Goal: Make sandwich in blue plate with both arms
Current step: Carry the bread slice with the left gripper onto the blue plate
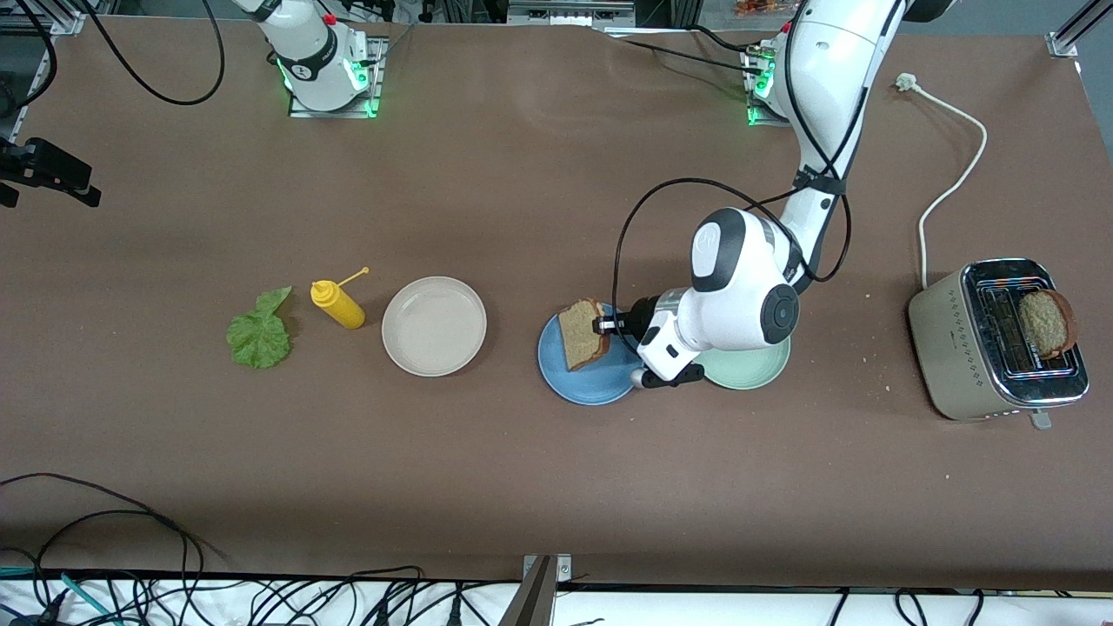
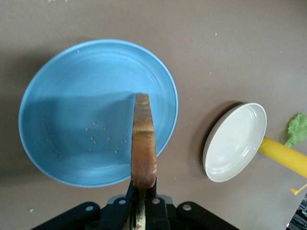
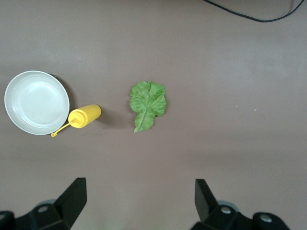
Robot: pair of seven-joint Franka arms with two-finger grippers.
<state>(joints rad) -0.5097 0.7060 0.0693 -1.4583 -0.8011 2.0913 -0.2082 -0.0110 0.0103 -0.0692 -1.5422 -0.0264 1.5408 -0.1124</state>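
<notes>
At the far left of the front frame a crinkled lettuce leaf (image 1: 259, 332) lies flat on the brown bench (image 1: 522, 487). Just beside it stands a yellow squeeze bottle (image 1: 338, 304) with its cap dangling off the nozzle, and next along sits an empty beige plate (image 1: 434, 326). The right wrist picture shows the same three things from above, with the right claw (image 3: 136, 203) at the bottom edge of that frame, its two fingers (image 3: 74, 196) spread wide with nothing between them, hanging over bare bench while its arm waits.

Around the middle of the front frame is the blue plate (image 1: 583, 378). Over it the left claw (image 1: 609, 327) grips a brown bread slice (image 1: 583, 333) by one edge, the slice standing on edge and tilted above the plate's upper part. In the left wrist picture the slice (image 2: 144, 148) shows edge-on, its crust running up from the clamped fingers (image 2: 128, 201), with scattered crumbs on the plate (image 2: 72, 96) beneath.

A pale green plate (image 1: 756, 369) peeks out from under the left arm's wrist, touching or just beside the blue one. At the right edge of the frame a toaster (image 1: 956, 348) holds a second bread slice (image 1: 1047, 323) sticking out of its slot, its white cord trailing toward the upper right.
</notes>
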